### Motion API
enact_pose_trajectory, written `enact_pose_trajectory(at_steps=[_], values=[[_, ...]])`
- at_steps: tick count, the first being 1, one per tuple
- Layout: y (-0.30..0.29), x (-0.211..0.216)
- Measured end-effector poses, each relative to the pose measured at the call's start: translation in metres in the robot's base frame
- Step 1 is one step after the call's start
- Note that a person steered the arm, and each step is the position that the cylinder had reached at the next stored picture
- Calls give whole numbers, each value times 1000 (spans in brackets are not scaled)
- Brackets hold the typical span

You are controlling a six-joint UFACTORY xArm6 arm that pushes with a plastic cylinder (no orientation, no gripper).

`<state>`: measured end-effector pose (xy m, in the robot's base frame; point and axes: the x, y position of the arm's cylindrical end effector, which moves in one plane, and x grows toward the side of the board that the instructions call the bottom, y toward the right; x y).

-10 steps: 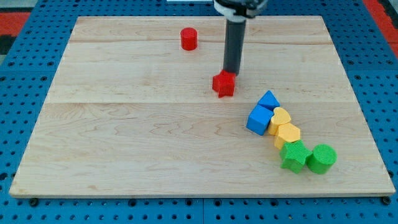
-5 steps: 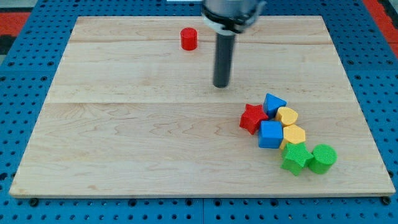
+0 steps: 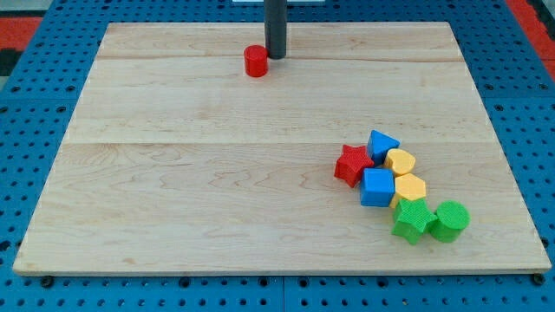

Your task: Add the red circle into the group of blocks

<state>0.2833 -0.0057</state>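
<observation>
The red circle sits near the view's top, left of centre. My tip stands just to its right, touching or nearly touching it. The group lies at the view's lower right: a red star, a blue triangle-like block, a blue cube, a yellow heart, a yellow hexagon, a green star and a green circle. The group is far from the red circle.
The wooden board lies on a blue pegboard that surrounds it on all sides.
My tip pushed the red star down-right into the group, then moved up-left to the red circle. The red circle has shifted slightly left and down.
</observation>
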Motion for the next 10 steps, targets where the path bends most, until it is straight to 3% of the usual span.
enact_pose_trajectory(at_steps=[1,2,4,5,7,8,9,10], values=[[-12,30],[-99,2],[-204,-14],[-231,-52],[-70,-43],[-32,-35],[11,-64],[12,-25]])
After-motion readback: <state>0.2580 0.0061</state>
